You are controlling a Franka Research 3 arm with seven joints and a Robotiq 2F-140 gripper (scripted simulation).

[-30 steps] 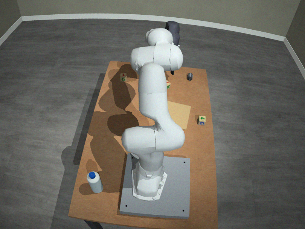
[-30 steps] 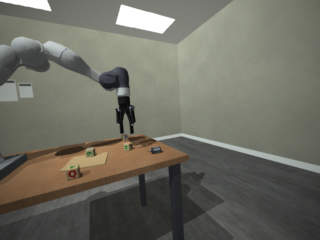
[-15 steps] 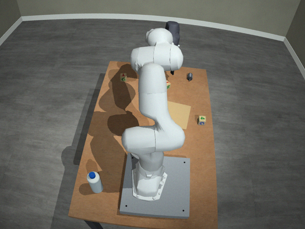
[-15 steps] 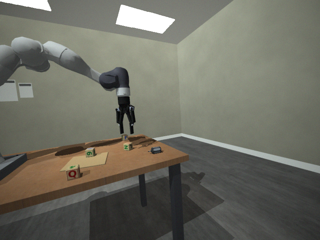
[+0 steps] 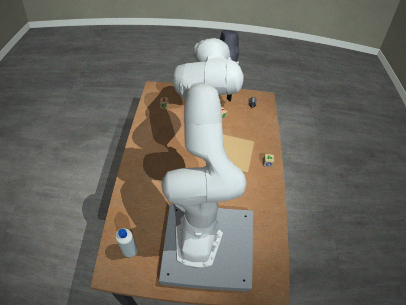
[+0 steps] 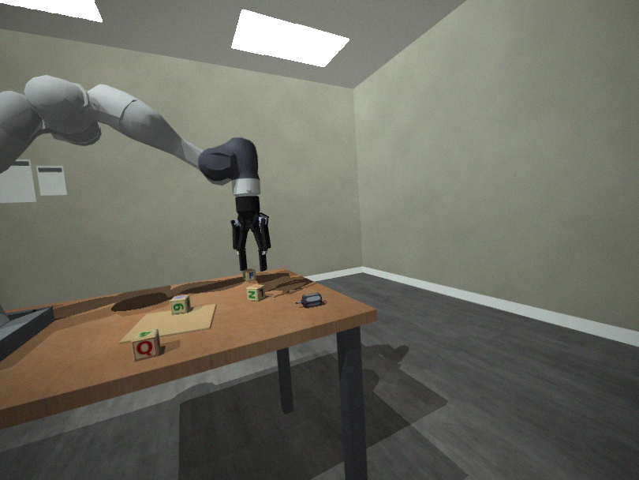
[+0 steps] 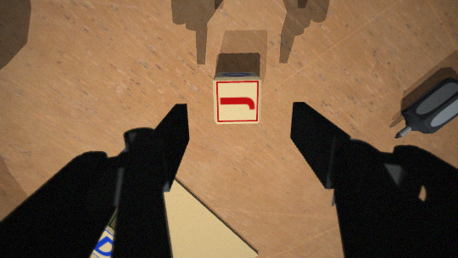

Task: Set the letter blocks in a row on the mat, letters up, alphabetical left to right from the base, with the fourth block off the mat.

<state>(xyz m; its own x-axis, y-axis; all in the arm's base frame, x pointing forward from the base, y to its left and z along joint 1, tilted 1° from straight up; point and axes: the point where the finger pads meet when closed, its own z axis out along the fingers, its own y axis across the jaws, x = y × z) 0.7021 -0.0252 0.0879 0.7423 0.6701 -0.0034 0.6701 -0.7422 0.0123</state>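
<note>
Wrist view, left to right: corner of the flat tan rectangular mat point(image 7: 199, 229); black two-finger gripper point(image 7: 240, 111), jaws released and part-spread, grasping nothing; between the fingers and below them, the wooden cube block with a red J on top point(image 7: 237, 101), on the brown wooden table point(image 7: 85, 76), off the mat; far right, a small dark grey device point(image 7: 430, 111).

arm point(image 6: 139, 121) reaching forward | tool point(image 6: 250, 260) pointing down, half-parted, empty
</note>
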